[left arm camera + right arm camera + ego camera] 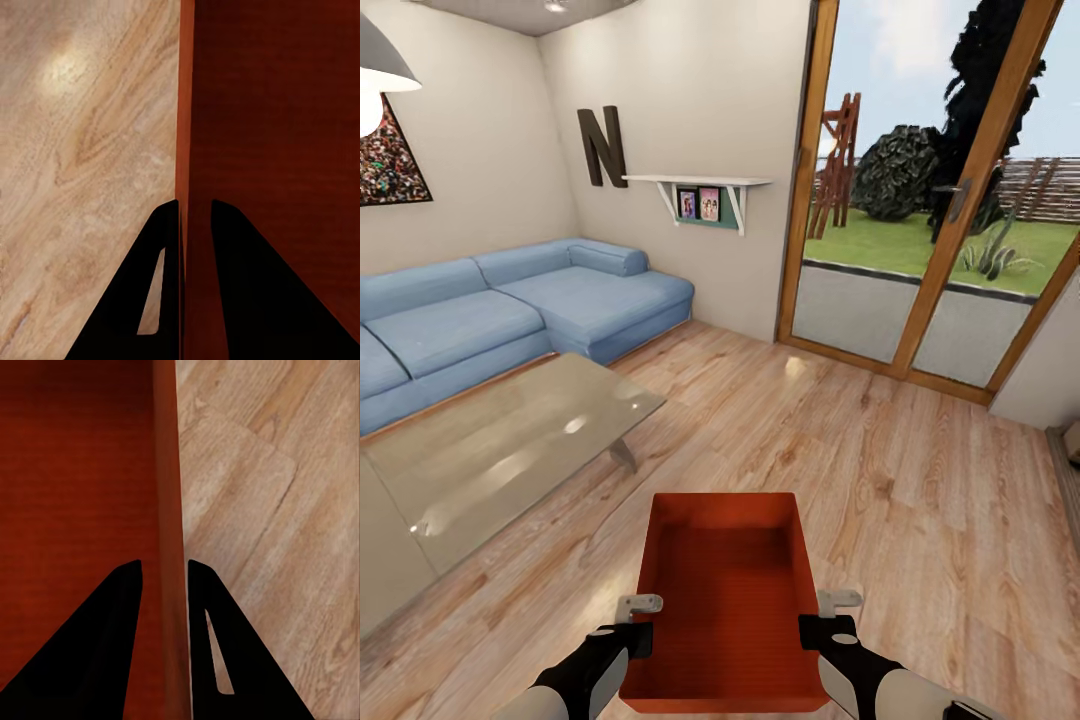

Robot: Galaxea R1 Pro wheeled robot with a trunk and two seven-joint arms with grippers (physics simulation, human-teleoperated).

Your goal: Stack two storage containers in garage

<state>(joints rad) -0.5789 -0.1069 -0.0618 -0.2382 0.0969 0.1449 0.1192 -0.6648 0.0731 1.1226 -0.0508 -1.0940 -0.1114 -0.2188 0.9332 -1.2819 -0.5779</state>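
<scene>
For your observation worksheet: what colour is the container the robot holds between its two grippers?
The storage container is plain red-orange, clearest in the head view.

Left wrist camera: I see my left gripper (pixel 195 225) straddling the thin red-orange wall of a storage container (pixel 184 112), one dark finger (pixel 150 285) on the outer side, the other on the inner side. Only the outer one is close against the wall (a gap is visible at the inner one's tip). Beyond the wall lies the container's shaded interior; outside it, light wood-plank flooring (pixel 82 150) with a pale glare spot.
</scene>
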